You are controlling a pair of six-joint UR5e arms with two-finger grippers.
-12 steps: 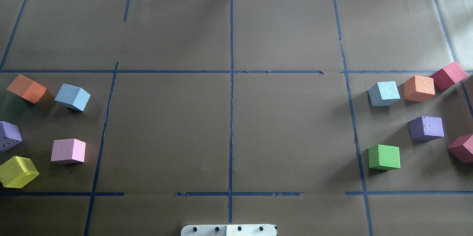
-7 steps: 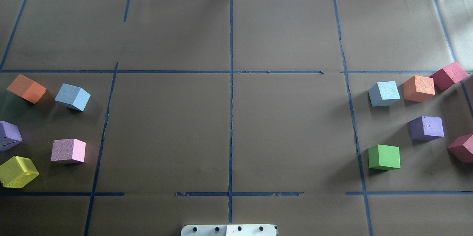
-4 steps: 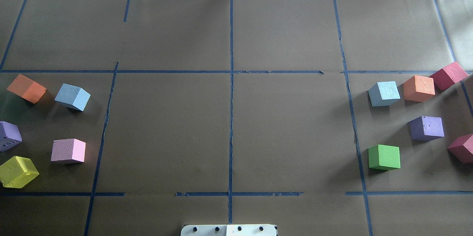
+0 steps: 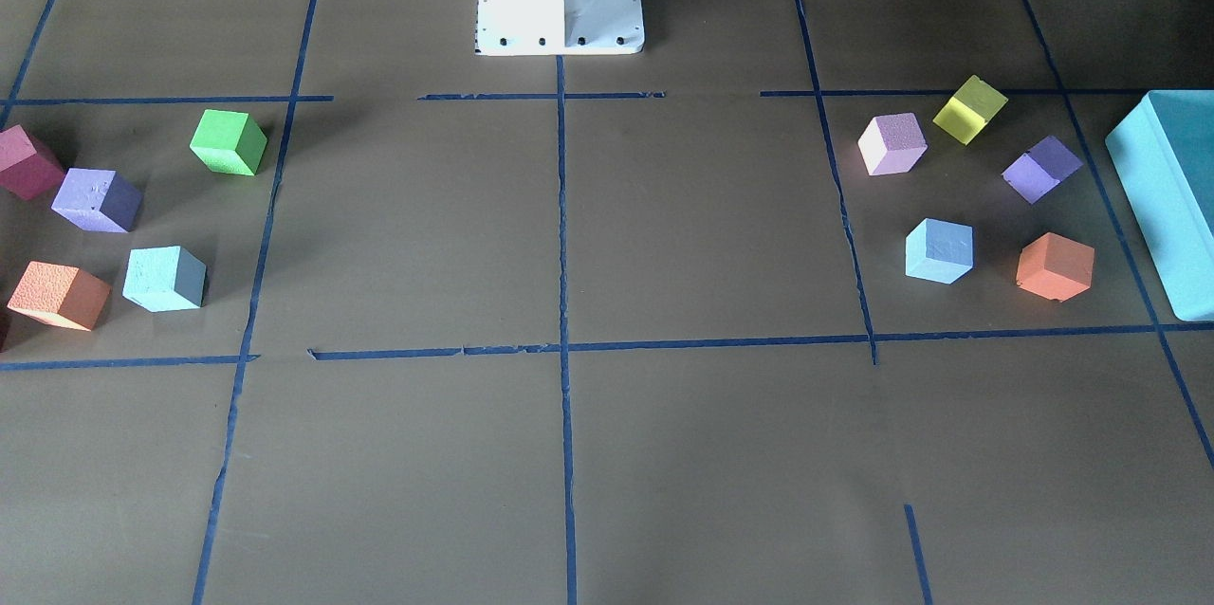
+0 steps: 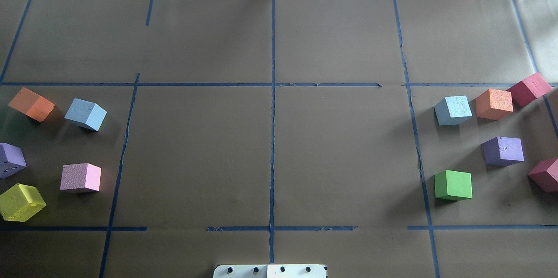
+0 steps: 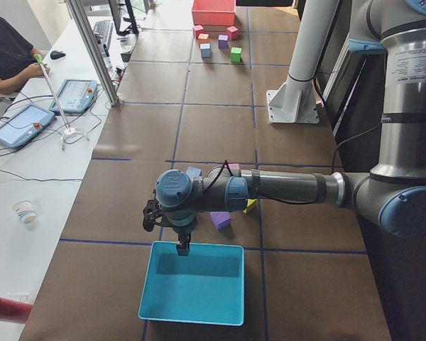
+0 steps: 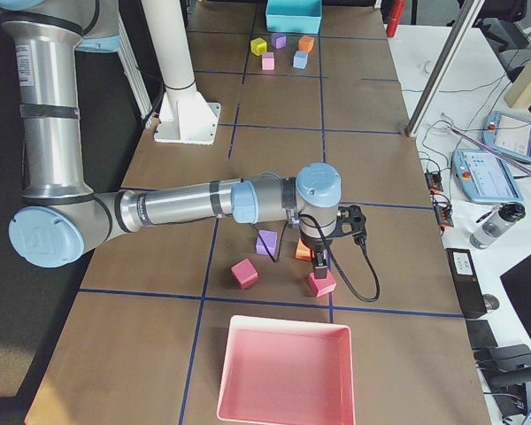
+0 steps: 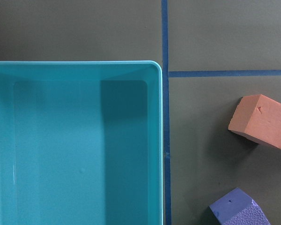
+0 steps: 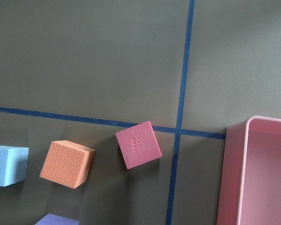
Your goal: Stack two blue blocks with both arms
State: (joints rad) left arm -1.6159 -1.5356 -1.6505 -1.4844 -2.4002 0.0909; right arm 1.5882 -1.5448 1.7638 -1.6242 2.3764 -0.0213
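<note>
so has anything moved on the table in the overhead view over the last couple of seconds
Nothing visibly changed. The left blue block and the right blue block sit where they were, far apart at opposite sides of the table and not yet stacked.

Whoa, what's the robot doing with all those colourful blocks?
It is meant to stack two blue blocks, but neither is picked up yet. The left blue block and the right blue block sit far apart on the table. The left gripper hangs over the edge of a teal box, and the right gripper hangs above a dark red block.
</note>
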